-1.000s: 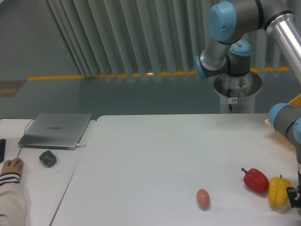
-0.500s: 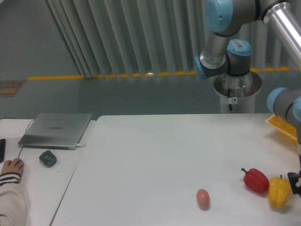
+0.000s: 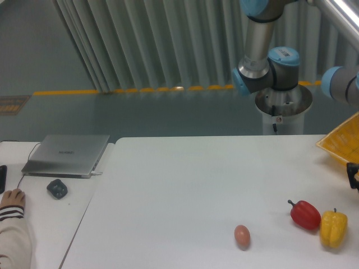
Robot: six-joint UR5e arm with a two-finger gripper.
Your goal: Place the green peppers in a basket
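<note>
One second has carried the gripper (image 3: 353, 175) upward at 3 o'clock, from beside the yellow pepper (image 3: 333, 227) to the basket (image 3: 342, 143) corner. Its jaws are cut off by the frame, their opening untellable, and no green peppers show, so a lift toward the basket seems likely

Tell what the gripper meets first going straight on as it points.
Likely the table beside the yellow pepper; the gripper is mostly out of frame, so uncertain.

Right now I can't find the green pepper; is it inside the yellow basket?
Cannot tell. Only a corner of the yellow basket shows at the right edge; its inside is out of frame. No green pepper is visible.
</note>
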